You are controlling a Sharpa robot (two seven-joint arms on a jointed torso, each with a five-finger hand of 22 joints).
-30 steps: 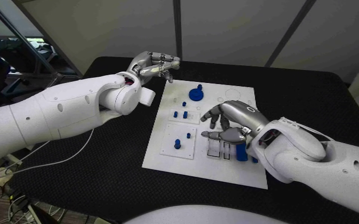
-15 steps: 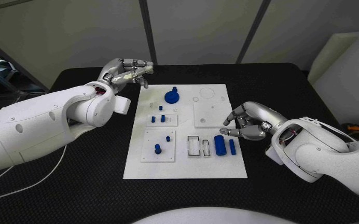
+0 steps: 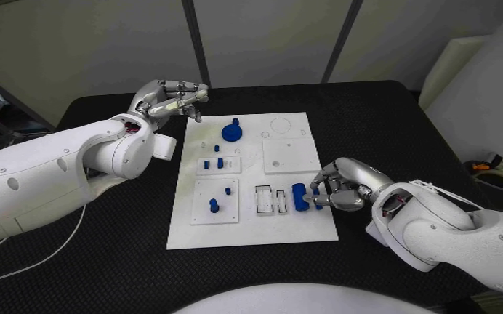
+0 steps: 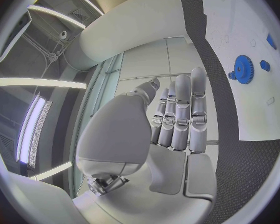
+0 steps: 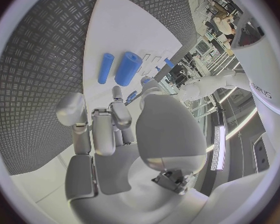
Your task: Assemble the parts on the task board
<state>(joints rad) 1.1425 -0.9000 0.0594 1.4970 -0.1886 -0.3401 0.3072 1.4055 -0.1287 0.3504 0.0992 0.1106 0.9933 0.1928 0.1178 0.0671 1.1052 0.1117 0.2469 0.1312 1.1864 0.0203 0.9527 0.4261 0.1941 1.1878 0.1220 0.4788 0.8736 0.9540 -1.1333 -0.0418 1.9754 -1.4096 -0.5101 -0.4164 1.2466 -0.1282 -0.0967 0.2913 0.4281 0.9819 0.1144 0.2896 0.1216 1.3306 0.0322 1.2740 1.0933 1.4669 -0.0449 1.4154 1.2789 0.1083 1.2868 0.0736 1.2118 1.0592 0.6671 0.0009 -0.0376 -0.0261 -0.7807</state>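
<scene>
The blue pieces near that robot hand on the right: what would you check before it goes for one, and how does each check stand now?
1. Right robot hand holds nothing: ok, fingers curled, nothing seen in them.
2. Thick blue cylinder and thin blue rod lie free on the white board: ok.
3. Robot hand is close to them: ok, just beside.
4. Left robot hand keeps off the board: ok, it hovers past the far corner.
5. Blue gear is seated: cannot tell.
</scene>
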